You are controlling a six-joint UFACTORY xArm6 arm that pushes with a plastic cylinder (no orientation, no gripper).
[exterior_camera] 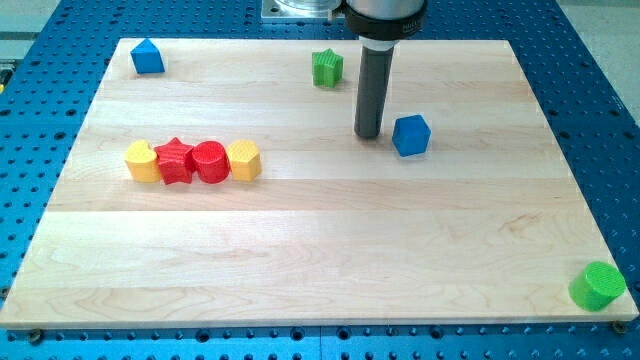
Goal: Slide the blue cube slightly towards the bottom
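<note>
Camera view takes in a pale wooden board (300, 260) resting on a blue perforated table (600, 120). At the view's top left corner of the board sits a blue house-shaped block (147, 57), well apart from everything else. Lower down on the left, 4 blocks stand in a touching row: a yellow heart-shaped block (142, 161), a red star (175, 160), a red cylinder (209, 161) and a yellow hexagonal block (244, 159).

Moving right, a green star-like block (327, 67) lies near the board's top edge, just to the left of the dark rod. The rod comes straight down from the arm's mount at the view's top, and my tip (368, 134) rests on the board with nothing gripped, since it is a plain rod with no jaws. It touches no block that I can make out.

Just beside my tip, on its right, is the blue cube (411, 135), at about the same height in the view, with a narrow strip of bare wood between them. It sits in the upper middle of the board, right of centre.

Far off at the view's bottom right corner, a green cylinder (598, 286) stands at the board's edge.
</note>
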